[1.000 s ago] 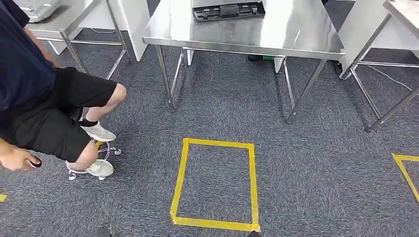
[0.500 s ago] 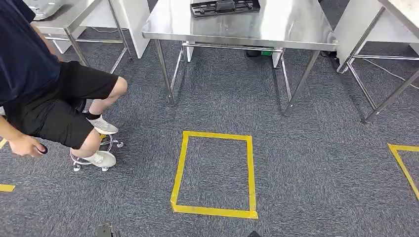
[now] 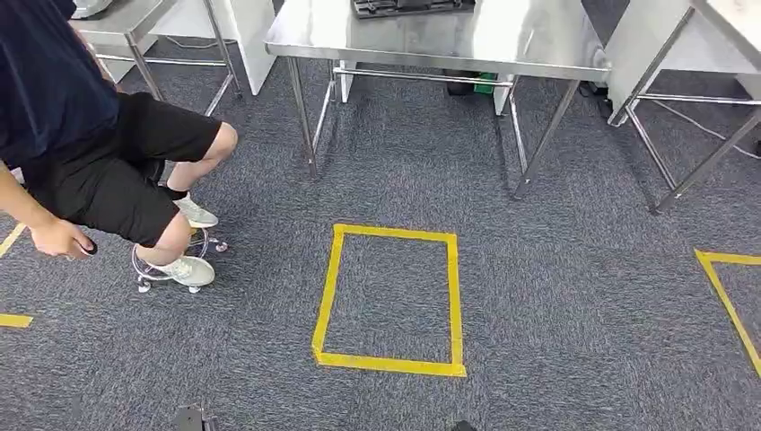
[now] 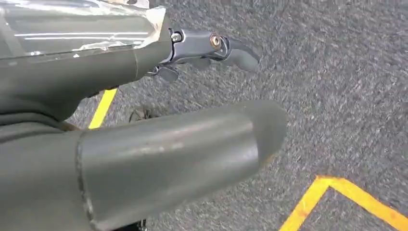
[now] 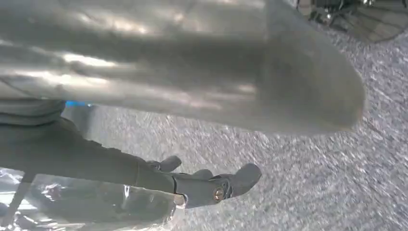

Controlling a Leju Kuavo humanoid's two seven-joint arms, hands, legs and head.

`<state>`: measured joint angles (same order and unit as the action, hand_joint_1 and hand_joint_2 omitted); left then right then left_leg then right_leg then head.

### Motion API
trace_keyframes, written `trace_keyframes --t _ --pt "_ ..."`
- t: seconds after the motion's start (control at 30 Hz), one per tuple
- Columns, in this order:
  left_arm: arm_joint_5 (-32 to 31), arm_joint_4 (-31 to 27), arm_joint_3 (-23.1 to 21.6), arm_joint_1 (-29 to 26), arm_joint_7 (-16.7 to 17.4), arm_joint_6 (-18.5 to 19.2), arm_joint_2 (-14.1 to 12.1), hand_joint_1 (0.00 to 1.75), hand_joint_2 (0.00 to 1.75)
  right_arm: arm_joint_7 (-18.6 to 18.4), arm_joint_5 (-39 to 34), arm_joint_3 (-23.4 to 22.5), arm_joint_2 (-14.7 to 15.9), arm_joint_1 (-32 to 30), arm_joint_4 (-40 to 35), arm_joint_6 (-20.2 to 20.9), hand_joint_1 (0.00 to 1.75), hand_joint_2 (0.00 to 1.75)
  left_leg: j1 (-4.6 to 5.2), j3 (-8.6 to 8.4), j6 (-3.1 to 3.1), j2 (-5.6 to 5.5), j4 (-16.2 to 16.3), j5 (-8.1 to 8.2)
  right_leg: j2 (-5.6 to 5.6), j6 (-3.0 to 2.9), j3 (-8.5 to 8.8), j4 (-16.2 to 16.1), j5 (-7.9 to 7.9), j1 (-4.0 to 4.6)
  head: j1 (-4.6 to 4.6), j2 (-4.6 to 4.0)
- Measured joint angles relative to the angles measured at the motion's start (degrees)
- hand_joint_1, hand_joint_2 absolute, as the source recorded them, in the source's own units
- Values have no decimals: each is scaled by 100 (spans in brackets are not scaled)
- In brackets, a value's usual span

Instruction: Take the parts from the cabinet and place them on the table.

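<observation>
Ahead, a black tray [image 3: 413,7] lies on the steel table [image 3: 502,40]; a seated person [image 3: 81,135] is alongside. Left hand [image 4: 144,125] and right hand [image 5: 192,86] are each empty, wide open.

I see grey speckled carpet [image 3: 556,296] across the whole floor, with a rectangle of yellow tape [image 3: 388,299] marked on it straight ahead and another yellow tape corner [image 3: 729,292] off to my right. Beyond stands a shiny stainless-steel table on thin metal legs [image 3: 502,45], flanked by similar steel tables left [image 3: 135,27] and right [image 3: 709,54]. Lighting is even.
</observation>
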<state>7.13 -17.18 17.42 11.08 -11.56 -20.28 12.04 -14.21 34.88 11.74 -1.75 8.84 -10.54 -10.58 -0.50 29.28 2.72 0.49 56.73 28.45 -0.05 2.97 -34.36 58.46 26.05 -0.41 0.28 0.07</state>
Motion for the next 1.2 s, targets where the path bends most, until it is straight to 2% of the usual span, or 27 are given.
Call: trace_keyframes --t 0.03,0.1,0.13,0.17,0.2,0.27,0.3,0.33,0.37,0.47,0.5,0.53,0.57,0.63,0.67,0.7,0.77,0.8,0.83,0.87,0.97,1.0,1.03,1.07,1.13,1.17,1.2 --pt "-15 -2 -2 2 2 0 0 0 0 2 0 -4 -11 -5 0 -4 0 0 -3 43 50 18 0 -33 3 -31 -135 304 203 -1 44 0" --pt "-22 -2 -15 -4 15 -2 15 0 0 7 0 -26 -9 -9 0 -11 0 0 10 136 72 96 4 -90 3 -41 -547 1298 649 -15 42 0" --pt "-26 -2 -18 -5 26 4 15 0 0 7 -9 -41 -7 -24 0 -15 0 0 12 170 72 134 5 -114 3 -16 -679 1665 778 -19 50 -2" --pt "-28 -2 -18 -5 35 9 15 0 0 9 -13 -48 -4 -44 0 -22 0 0 11 195 61 170 7 -134 3 29 -684 1769 794 -32 44 0" --pt "-29 -2 -20 -6 39 9 15 0 0 9 -22 -59 -2 -62 0 -26 0 0 8 207 50 212 11 -143 0 78 -546 1598 735 -46 53 0" --pt "-26 -2 -24 -4 52 18 31 0 0 17 -22 -90 4 -69 0 -57 0 0 -2 202 30 305 15 -152 -68 209 71 569 379 -87 48 0" --pt "-20 -2 -29 2 52 24 35 0 0 18 -6 -94 6 -56 0 -72 0 0 9 191 2 349 26 -154 -280 253 432 -56 198 -94 50 0" --pt "-18 -2 -31 5 55 24 33 0 0 20 2 -94 -11 -30 0 -74 0 0 57 206 -39 391 41 -148 -379 175 480 -210 236 -49 55 0" --pt "-18 -2 -33 9 55 20 33 0 0 20 4 -94 -9 -28 0 -81 0 0 66 211 -70 435 44 -156 -283 89 473 -219 187 -29 33 0" --pt "-11 -2 -42 15 57 9 39 0 0 20 7 -98 -11 -74 2 -83 0 0 49 204 -145 530 35 -184 -164 -13 375 -203 152 -32 44 0" --pt "-11 -2 -54 26 57 9 37 0 0 18 9 -98 -13 -75 2 -83 0 0 6 243 -219 375 104 -96 -107 -78 422 -223 114 -127 40 0" --pt "-11 -2 -61 28 57 9 37 0 0 15 13 -100 -7 -59 2 -83 0 0 2 325 -235 155 304 91 -67 -121 400 -219 90 -111 31 0" --pt "11 -2 -61 24 57 0 37 0 0 15 33 -103 -9 -44 0 -81 0 0 -4 494 -240 27 731 367 -23 -169 374 -219 66 -108 29 0" --pt "71 0 -61 11 57 -28 31 0 0 15 83 -103 -18 -32 2 -57 0 0 -6 917 -255 -42 1692 777 91 -202 321 -214 38 -84 26 -2" --pt "98 0 -61 6 57 -35 28 0 0 11 109 -103 -20 -40 2 -48 0 0 -6 1015 -258 -43 1916 805 147 -200 311 -213 31 -79 29 0" --pt "109 0 -57 1 50 -50 22 0 0 -2 133 -103 -18 -44 2 -18 0 0 -10 977 -250 -43 1854 701 216 -210 309 -207 20 -79 29 0" --pt "164 0 -55 3 29 -72 11 0 0 -17 186 -103 -20 -28 2 13 0 0 -33 548 -229 -89 1019 200 363 -195 313 -186 12 -89 29 0" --pt "186 0 -55 4 9 -74 2 0 0 -22 208 -102 -31 -9 2 37 0 0 -60 272 -221 -224 474 -43 438 -188 309 -161 10 -92 29 -2" --pt "203 0 -55 5 -4 -76 -2 0 0 -24 223 -103 -35 11 2 39 0 0 -94 150 -222 -565 213 -3 486 -170 269 -130 10 -68 33 0" --pt "203 0 -55 4 -15 -79 -2 0 0 -33 238 -100 -39 50 0 39 0 0 -101 161 -234 -578 131 12 545 -129 209 -85 3 -28 44 0" --pt "221 0 -46 7 -31 -90 -7 0 0 -46 256 -100 -39 41 2 42 0 0 -25 196 -126 -390 140 -45 731 23 92 -155 -99 -91 35 0" --pt "232 -2 -44 14 -39 -85 -2 0 0 -61 269 -100 -24 41 2 42 0 0 -81 191 -59 -296 79 -96 679 45 44 -110 -79 -79 39 0" --pt "249 -2 -42 21 -44 -83 -2 0 0 -61 278 -100 -42 42 2 42 0 0 -55 188 -36 -246 65 -112 369 39 -37 43 19 -64 42 0" --pt "262 0 -42 17 -50 -76 -4 0 0 -63 295 -98 -50 66 0 46 0 0 -50 204 0 -150 66 -117 176 17 -218 401 225 -55 105 0" --pt "273 0 -31 -2 -55 -66 -13 0 0 -63 310 -96 -57 101 2 50 0 0 -21 239 8 31 69 -122 80 1 -636 1315 613 -60 107 0" --pt "280 0 -16 -8 -59 -55 -24 0 0 -65 317 -96 -61 96 2 57 0 0 -18 254 8 129 73 -122 71 28 -780 1682 720 -67 118 0" --pt "282 0 -11 -12 -68 -44 -24 0 0 -72 317 -96 -61 82 2 68 0 0 -18 256 8 195 74 -123 65 68 -747 1684 699 -76 112 0"
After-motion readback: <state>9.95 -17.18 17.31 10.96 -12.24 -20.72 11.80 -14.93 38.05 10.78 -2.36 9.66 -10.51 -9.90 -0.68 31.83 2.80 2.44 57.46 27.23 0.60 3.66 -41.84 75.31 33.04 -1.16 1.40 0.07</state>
